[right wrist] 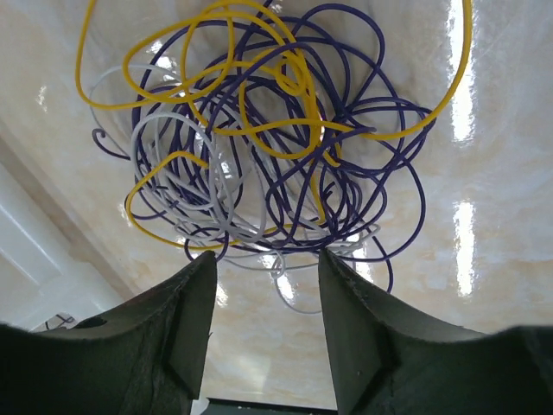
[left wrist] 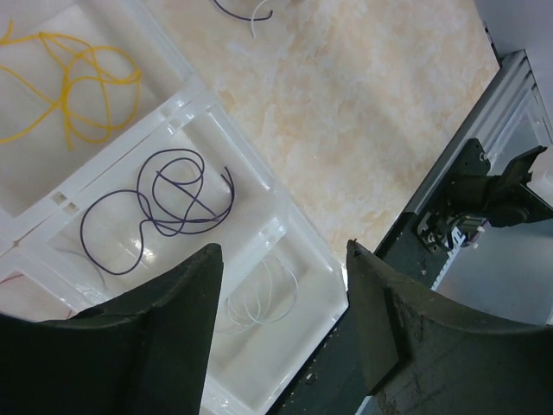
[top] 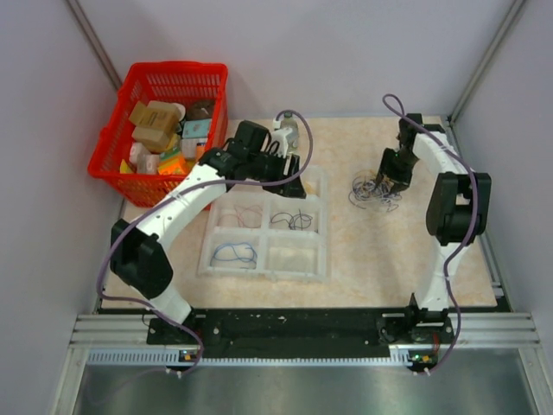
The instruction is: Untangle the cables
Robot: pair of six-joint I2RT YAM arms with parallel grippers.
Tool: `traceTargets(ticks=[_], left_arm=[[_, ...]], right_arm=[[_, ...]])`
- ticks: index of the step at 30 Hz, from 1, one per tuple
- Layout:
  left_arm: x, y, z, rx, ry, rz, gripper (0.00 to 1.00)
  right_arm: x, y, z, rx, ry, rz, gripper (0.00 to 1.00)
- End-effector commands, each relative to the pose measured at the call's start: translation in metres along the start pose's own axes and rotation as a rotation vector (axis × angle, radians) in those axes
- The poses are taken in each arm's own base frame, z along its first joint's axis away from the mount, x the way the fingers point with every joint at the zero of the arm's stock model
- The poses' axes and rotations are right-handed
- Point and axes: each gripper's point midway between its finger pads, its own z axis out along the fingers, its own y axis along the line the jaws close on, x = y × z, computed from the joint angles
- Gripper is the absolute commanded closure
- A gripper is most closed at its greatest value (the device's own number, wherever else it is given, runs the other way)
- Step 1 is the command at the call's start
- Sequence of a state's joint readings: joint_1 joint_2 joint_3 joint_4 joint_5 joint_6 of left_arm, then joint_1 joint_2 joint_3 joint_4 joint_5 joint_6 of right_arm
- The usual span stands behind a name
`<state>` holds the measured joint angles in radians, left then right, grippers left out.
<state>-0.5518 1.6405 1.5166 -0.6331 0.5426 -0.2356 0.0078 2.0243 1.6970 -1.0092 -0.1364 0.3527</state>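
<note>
The tangled cables [top: 374, 192] lie on the beige table right of the tray. In the right wrist view the bunch [right wrist: 268, 138] is mostly dark purple loops with yellow and white strands. My right gripper [top: 390, 178] hangs just above the bunch's edge; its jaws are open and empty [right wrist: 267, 257]. My left gripper [top: 289, 185] is over the white divided tray [top: 318, 259], open and empty [left wrist: 282, 251]. Below it, separate compartments hold a white strand [left wrist: 259, 303], a purple cable [left wrist: 173, 207] and a yellow cable [left wrist: 69, 86].
A red basket [top: 160, 130] full of small boxes stands at the back left. Tray compartments also hold a blue loop [top: 233, 252] and a red strand [top: 294, 220]. The black base rail [top: 302, 327] runs along the near edge. Grey walls enclose the table.
</note>
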Motion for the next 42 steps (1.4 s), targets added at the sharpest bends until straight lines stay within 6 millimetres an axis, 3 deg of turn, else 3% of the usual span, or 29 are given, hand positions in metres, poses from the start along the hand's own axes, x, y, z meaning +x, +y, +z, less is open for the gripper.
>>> traceTargets(ticks=[1,4,8,13,16,19,20,24,26,30,37,38,42], left_arm=[[-0.023,-0.025,-0.004,0.032,-0.073,0.083,0.37],[-0.028,-0.028,0.008,0.029,-0.06,0.05,0.38],[-0.025,-0.043,0.029,0.017,0.0,0.077,0.38],[-0.017,-0.064,0.044,0.037,0.05,0.112,0.37],[-0.017,-0.072,0.056,0.049,0.059,0.13,0.37],[-0.02,-0.08,0.068,0.064,0.072,0.135,0.39],[-0.021,-0.083,0.07,0.07,0.074,0.13,0.4],[-0.022,-0.088,0.069,0.084,0.073,0.117,0.4],[-0.021,-0.088,0.064,0.072,0.073,0.138,0.4],[-0.013,-0.081,0.056,0.026,0.077,0.175,0.39],[0.002,-0.065,0.041,-0.037,0.076,0.232,0.39],[0.003,-0.064,0.038,-0.041,0.07,0.238,0.39],[0.012,-0.058,0.032,-0.059,0.078,0.244,0.39]], right_arm=[[-0.003,0.002,0.001,-0.016,-0.006,-0.011,0.56],[0.008,0.002,0.0,-0.031,0.015,0.01,0.82],[0.025,0.002,-0.011,-0.059,0.002,0.02,0.98],[0.075,-0.005,-0.028,-0.104,0.016,0.024,1.0],[0.111,0.009,-0.037,-0.247,0.036,0.041,1.0],[0.127,0.009,-0.049,-0.272,0.019,0.056,1.0],[0.127,0.01,-0.052,-0.279,0.009,0.055,1.0],[0.091,0.0,-0.051,-0.235,-0.058,0.063,0.59],[0.074,0.004,-0.05,-0.249,-0.052,0.085,0.51],[0.047,0.011,-0.046,-0.239,-0.082,0.15,0.49],[0.014,0.004,-0.025,-0.123,-0.182,0.013,0.49],[0.018,0.012,-0.02,-0.124,-0.171,-0.014,0.5],[0.021,0.011,0.0,-0.09,-0.141,-0.021,0.53]])
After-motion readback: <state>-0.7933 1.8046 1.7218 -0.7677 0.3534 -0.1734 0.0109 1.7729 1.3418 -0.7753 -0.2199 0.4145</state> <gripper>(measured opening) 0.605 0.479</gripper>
